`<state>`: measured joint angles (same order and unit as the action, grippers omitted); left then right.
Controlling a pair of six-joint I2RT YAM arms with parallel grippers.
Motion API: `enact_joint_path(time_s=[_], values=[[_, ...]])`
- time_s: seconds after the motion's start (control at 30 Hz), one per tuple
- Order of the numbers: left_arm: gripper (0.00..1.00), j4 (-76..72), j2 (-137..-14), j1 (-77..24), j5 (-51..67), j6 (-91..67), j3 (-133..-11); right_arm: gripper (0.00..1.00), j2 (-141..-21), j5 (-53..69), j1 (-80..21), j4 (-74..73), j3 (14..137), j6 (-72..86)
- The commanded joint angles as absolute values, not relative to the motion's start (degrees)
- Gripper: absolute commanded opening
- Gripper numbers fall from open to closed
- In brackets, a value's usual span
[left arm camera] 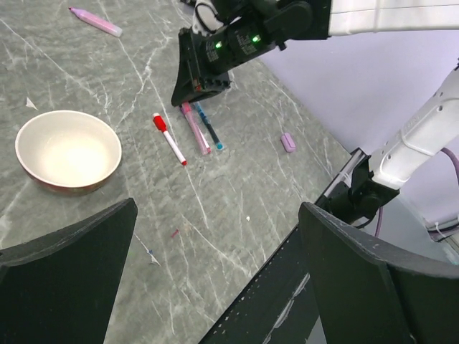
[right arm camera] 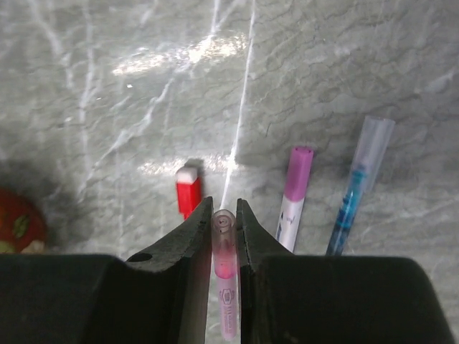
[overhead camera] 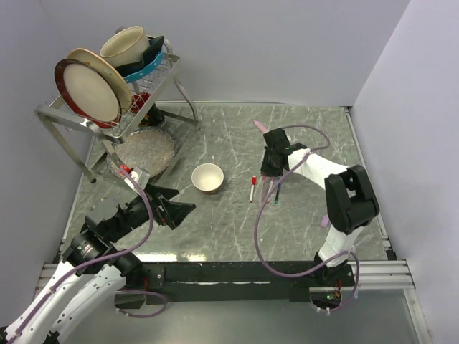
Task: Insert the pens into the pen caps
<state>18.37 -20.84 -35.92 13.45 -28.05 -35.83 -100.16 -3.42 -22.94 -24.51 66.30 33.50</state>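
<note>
Now pinching a pink pen between the jaws of the right gripper, right of centre, just above a red-capped pen, pink-capped pen and blue pen. Meanwhile, with jaws spread wide on the left gripper, near the bowl.

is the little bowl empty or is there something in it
Empty. The left wrist view looks down into the bowl and shows only its bare cream inside. The top view shows the same.
</note>
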Motion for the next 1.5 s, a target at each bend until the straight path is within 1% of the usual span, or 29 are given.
enact_joint_path(time_s=[0.0,0.13,0.17,0.27,0.43,0.57,0.67,0.7,0.8,0.83,0.93,1.0,1.03,1.07,1.13,1.2,1.3,1.37,1.47], values=[[0.99,17.40,-20.57,-35.68,12.04,-26.98,-36.04,0.11,-102.65,-3.69,-22.50,-24.26,69.17,33.05],[0.99,17.49,-20.48,-35.68,11.95,-26.98,-36.12,0.22,-104.32,-5.18,-22.41,-24.60,69.96,33.48],[0.99,17.58,-20.39,-35.68,11.87,-26.98,-36.12,0.27,-104.59,-5.53,-22.33,-24.96,70.31,33.49],[0.99,17.49,-19.87,-35.68,11.69,-27.07,-36.04,0.34,-104.42,-6.76,-22.59,-26.10,70.58,33.66],[0.99,17.14,-19.16,-35.68,11.34,-27.25,-35.86,0.39,-100.99,-8.87,-22.50,-28.99,71.54,33.05],[0.99,15.47,-18.11,-35.68,10.99,-28.30,-34.81,0.42,-94.59,-12.91,-21.27,-31.02,71.11,30.94],[0.99,13.45,-17.23,-35.68,11.34,-29.79,-33.05,0.44,-90.55,-15.64,-16.37,-32.08,69.88,28.48],[0.99,12.93,-17.14,-35.68,11.51,-30.14,-32.70,0.44,-89.83,-15.82,-12.95,-32.60,69.79,27.17],[1.00,12.04,-17.31,-35.68,11.17,-31.19,-31.99,0.48,-88.07,-17.57,-7.31,-33.92,69.79,25.32],[0.99,12.30,-17.49,-35.68,10.64,-31.55,-32.17,0.50,-88.07,-17.49,-3.29,-34.01,69.96,24.88],[0.99,14.06,-18.98,-35.68,10.11,-30.76,-33.48,0.53,-88.33,-13.98,1.21,-31.57,70.84,21.63],[0.99,14.85,-19.51,-35.68,9.93,-30.06,-34.19,0.55,-89.38,-10.74,1.23,-27.10,72.33,16.82],[0.99,14.94,-19.51,-35.68,10.11,-28.75,-34.28,0.59,-89.91,-8.37,1.23,-25.33,72.86,15.40],[0.99,15.12,-19.42,-35.68,10.02,-28.31,-34.54,0.61,-92.00,-2.26,1.23,-23.83,74.78,13.90],[0.99,15.47,-18.55,-35.68,9.06,-28.21,-34.54,0.67,-95.08,1.65,1.14,-22.68,78.38,11.17],[0.99,15.29,-16.97,-35.68,8.44,-28.13,-34.19,0.68,-100.35,3.51,0.44,-22.41,84.18,9.42],[0.99,14.77,-14.43,-35.68,8.44,-27.60,-33.40,0.70,-108.52,2.82,-1.67,-24.86,93.75,7.48],[0.99,14.33,-13.54,-35.68,7.83,-27.51,-33.05,0.69,-114.31,2.99,-2.89,-25.84,100.85,6.68],[0.99,14.24,-12.66,-35.51,6.86,-27.33,-32.78,0.69,-120.82,4.04,-5.88,-25.67,108.33,4.75]])
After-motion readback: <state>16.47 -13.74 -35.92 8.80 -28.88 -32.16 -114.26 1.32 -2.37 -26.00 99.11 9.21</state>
